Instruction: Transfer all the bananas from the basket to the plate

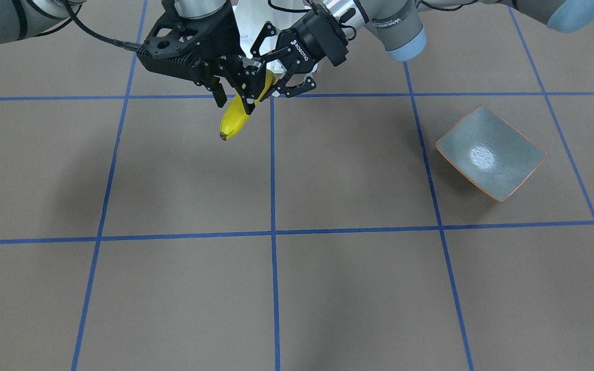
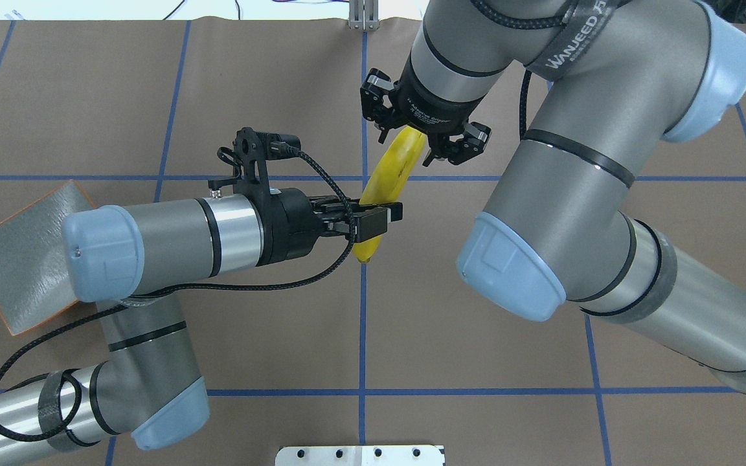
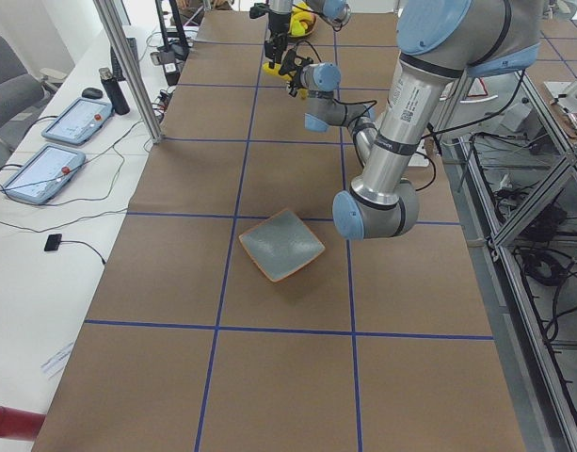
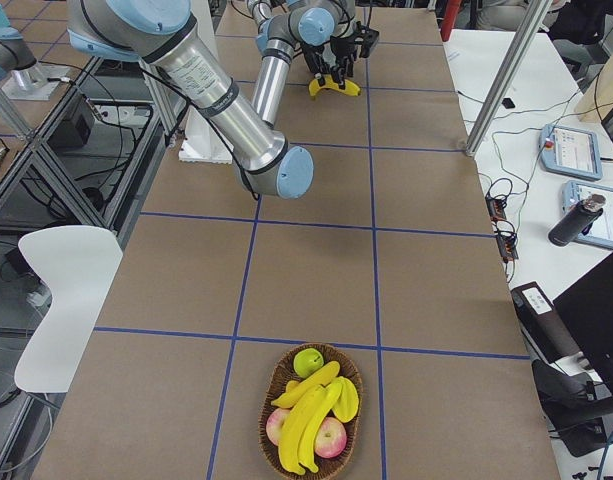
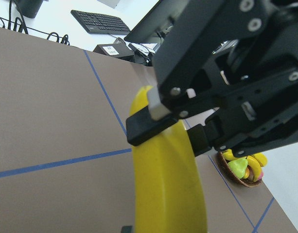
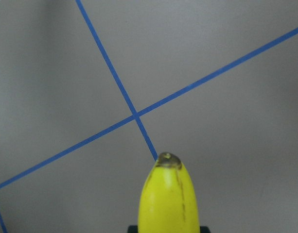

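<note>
One banana point(image 2: 391, 169) hangs in the air over the table's middle, held by my left gripper only. My right gripper point(image 2: 421, 139) points straight down and is opening at its far end; its fingers point(image 1: 220, 95) also show in the front-facing view. My left gripper point(image 2: 366, 223) reaches in level and is shut on the end nearer the robot. The plate point(image 1: 490, 154), grey-green with an orange rim, lies bare on my left side, partly under the left arm in the overhead view. The basket point(image 4: 360, 400) sits at the table's right end with more bananas point(image 4: 306, 420) in it.
The basket also holds apples point(image 4: 331, 437) and a green fruit point(image 4: 307, 361). Blue tape lines cross the brown table. The white robot base point(image 2: 360, 455) is at the near edge. Tablets point(image 3: 76, 118) and a bottle point(image 4: 576, 220) lie on a side desk.
</note>
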